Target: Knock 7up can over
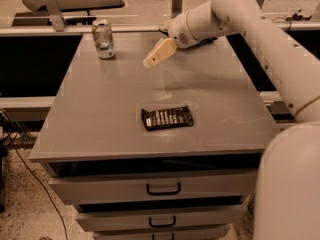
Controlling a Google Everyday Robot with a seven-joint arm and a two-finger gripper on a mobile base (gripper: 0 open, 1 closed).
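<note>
7up can (103,39): upright, far-left corner of grey worktop (100,129). Gripper (150,61): above worktop's far middle, right of can, apart from it; fingers wide open, holding nothing. Dark snack packet (167,118): flat, front centre.

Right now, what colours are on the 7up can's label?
White and green, silver top, on the 7up can; camera view. The gripper hangs right of it.
</note>
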